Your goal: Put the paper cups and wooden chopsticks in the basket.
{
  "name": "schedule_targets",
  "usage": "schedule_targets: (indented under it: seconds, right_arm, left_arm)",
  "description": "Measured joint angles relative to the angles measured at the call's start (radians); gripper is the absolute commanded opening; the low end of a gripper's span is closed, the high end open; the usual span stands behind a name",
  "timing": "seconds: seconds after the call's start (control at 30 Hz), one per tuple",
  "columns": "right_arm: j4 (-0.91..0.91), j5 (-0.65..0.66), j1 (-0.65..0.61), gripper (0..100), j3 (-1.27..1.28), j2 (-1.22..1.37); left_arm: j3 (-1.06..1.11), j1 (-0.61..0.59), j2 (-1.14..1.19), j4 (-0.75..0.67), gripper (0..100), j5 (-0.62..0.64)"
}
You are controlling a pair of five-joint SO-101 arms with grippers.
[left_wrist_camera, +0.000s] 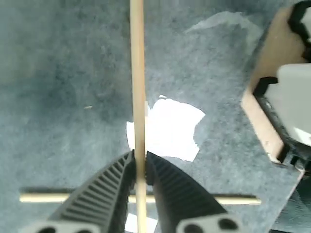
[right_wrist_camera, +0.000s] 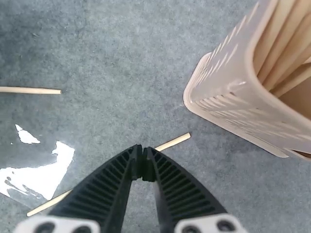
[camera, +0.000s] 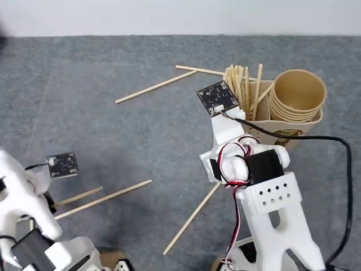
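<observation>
Grey carpeted counter [camera: 84,68]. Pinches one wooden chopstick [left_wrist_camera: 137,73] in left hand [left_wrist_camera: 139,164], well apart from basket [right_wrist_camera: 233,102], long axis pointing right. Holds right hand [right_wrist_camera: 142,164] pressed together, empty, beside basket.

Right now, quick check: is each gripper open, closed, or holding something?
Left gripper: closed on a chopstick.
Right gripper: closed, with nothing held.
</observation>
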Motion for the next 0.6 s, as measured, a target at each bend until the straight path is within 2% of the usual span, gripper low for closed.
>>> schedule_targets:
  seconds: [0.2,0.47,0.6]
  right_arm:
    - [0.0,0.0,0.0,0.9,0.0,0.0]
    - [0.068,0.0,0.0,0.9,0.0,0.0]
    - [0.071,0.0,0.0,0.9,0.052,-0.002]
  left_arm:
    - [-0.109,0.08,0.0,0.1,1,0.034]
    - [-0.242,0.279,-0.009,0.109,1,0.241]
    - [-0.262,0.391,-0.097,0.106,1,0.361]
